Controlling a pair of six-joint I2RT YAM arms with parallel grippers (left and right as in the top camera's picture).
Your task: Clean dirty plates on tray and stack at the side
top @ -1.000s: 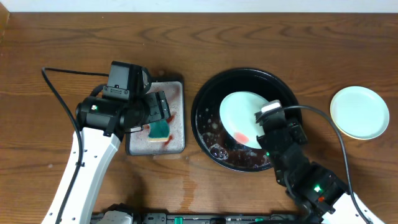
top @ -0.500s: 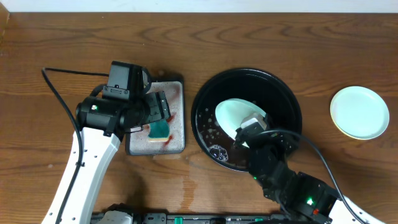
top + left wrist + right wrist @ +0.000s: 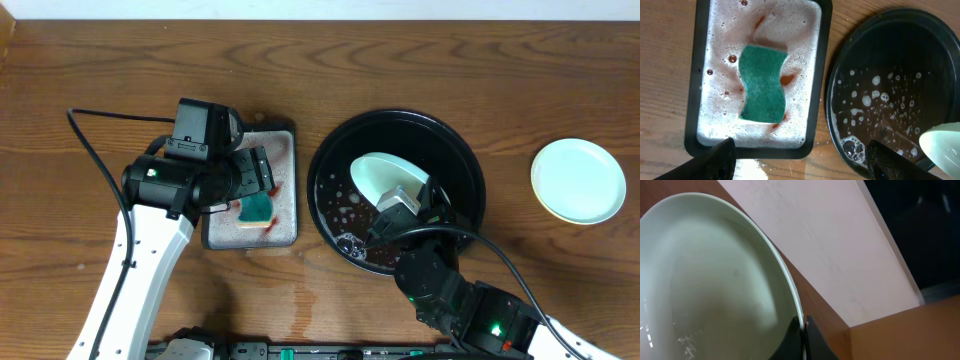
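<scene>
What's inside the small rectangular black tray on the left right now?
A wavy green sponge lies flat in foamy, red-stained water filling the rectangular black plastic tray. The tray floor beneath the sponge and foam is covered, so nothing more can be told.

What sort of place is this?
Probably a robot test bench staged for dishwashing, not a kitchen: a wooden table, a green sponge in a soapy rectangular tray, and the right gripper holding a plate over the round black tray.

A pale mint plate (image 3: 376,174) tilts steeply over the wet, foam-flecked round black tray (image 3: 328,150), while a second plate (image 3: 578,180) lies flat on the counter (image 3: 500,80) at the right.
</scene>
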